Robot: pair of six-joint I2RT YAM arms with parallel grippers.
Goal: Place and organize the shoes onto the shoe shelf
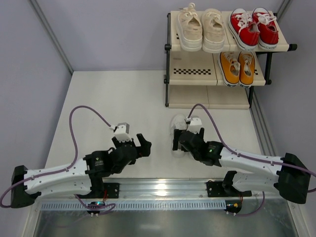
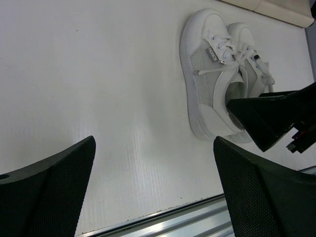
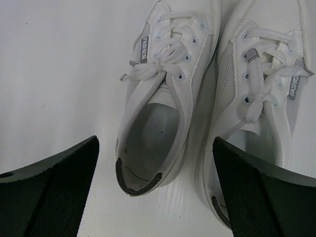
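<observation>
The white sneakers (image 1: 177, 122) stand side by side on the table, toes toward the shoe shelf (image 1: 192, 69). My right gripper (image 1: 181, 139) is open just above their heels; in the right wrist view (image 3: 155, 192) its jaws straddle the left shoe (image 3: 158, 113), with the right finger over the heel of the right shoe (image 3: 256, 98). My left gripper (image 1: 137, 143) is open and empty to the left, facing the pair (image 2: 212, 89). The cream pair (image 1: 201, 29) and red pair (image 1: 254, 27) sit on the top tier, the orange pair (image 1: 237, 66) on the middle tier.
The shelf stands at the table's far right corner against the wall. A metal rail (image 1: 163, 187) runs along the near edge under both arm bases. My right gripper's finger (image 2: 276, 118) shows in the left wrist view beside the white shoes.
</observation>
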